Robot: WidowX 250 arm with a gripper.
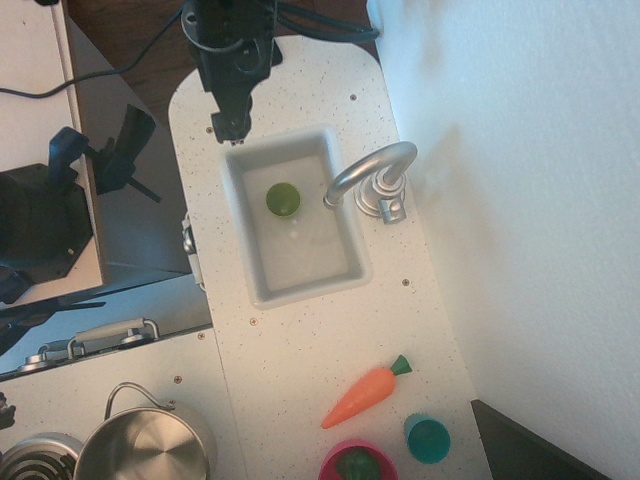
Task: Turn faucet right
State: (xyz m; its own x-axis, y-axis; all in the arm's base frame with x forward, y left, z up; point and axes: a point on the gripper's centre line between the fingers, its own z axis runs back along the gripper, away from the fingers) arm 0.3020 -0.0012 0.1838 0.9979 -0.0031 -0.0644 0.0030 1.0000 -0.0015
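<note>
The faucet (375, 175) is shiny silver-grey with an arched spout. It stands on the counter at the right rim of the white sink (345, 215), and its spout reaches left over the basin. A small knob sits at its base on the right. My black gripper (230, 127) hangs at the sink's far left corner, well left of the faucet. Its fingertips sit close together and hold nothing I can see. A green cup (283, 199) lies in the sink.
An orange toy carrot (362, 397), a teal cup (428, 438) and a pink bowl with a green item (357, 466) lie on the counter below. A steel pot (145, 445) stands on the stove at bottom left. A white wall (520, 200) runs along the right.
</note>
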